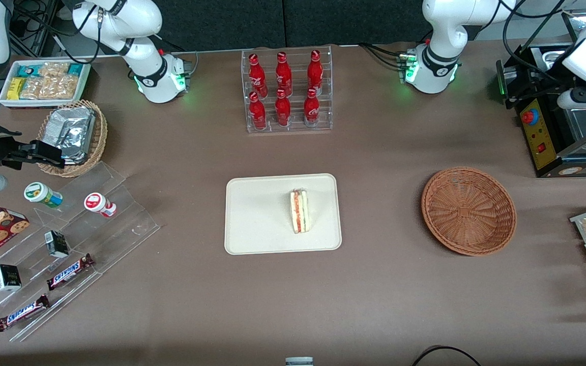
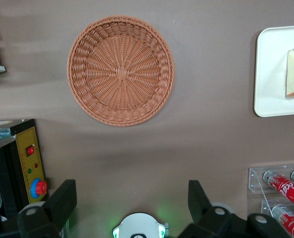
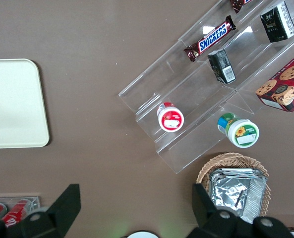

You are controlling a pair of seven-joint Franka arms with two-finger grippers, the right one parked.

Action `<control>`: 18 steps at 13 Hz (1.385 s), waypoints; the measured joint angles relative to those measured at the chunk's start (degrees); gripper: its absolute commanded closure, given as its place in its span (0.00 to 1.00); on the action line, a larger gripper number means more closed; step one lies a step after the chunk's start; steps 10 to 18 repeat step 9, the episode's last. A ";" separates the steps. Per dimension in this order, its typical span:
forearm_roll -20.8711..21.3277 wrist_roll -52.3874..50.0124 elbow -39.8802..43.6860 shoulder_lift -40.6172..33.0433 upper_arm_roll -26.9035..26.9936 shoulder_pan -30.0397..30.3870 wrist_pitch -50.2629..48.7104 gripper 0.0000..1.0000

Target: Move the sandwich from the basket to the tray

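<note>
On tray (image 1: 257, 218), sandwich (image 1: 300, 211); gripper (image 2: 132, 198) open.

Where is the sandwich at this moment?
The sandwich lies on the tray, apart from the empty basket, which sits toward the working arm's end. The gripper is open, raised over bare table beside the basket.

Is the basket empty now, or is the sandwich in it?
Empty. The basket shows only bare weave, and the sandwich lies on the tray. The gripper hangs above the table beside the basket, jaws open.
</note>
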 measured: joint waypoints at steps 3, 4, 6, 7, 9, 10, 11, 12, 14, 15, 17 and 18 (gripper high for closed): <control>0.00 0.18 -0.23 0.27 0.00 0.00 0.20 0.01; 0.01 0.25 0.36 1.43 0.00 0.00 0.13 0.01; 0.02 0.82 2.44 4.72 0.06 0.02 0.09 0.01; 0.04 1.73 3.75 6.23 0.15 0.12 0.03 0.01; 0.08 3.39 5.98 8.14 0.36 1.54 -0.21 0.01; 0.08 3.39 5.98 8.14 0.36 1.54 -0.21 0.01; 0.08 3.39 5.98 8.14 0.36 1.54 -0.21 0.01; 0.08 3.39 5.98 8.14 0.36 1.54 -0.21 0.01; 0.08 3.39 5.98 8.14 0.36 1.54 -0.21 0.01; 0.08 3.39 5.98 8.14 0.36 1.54 -0.21 0.01; 0.08 3.39 5.98 8.14 0.36 1.54 -0.21 0.01; 0.08 3.39 5.98 8.14 0.36 1.54 -0.21 0.01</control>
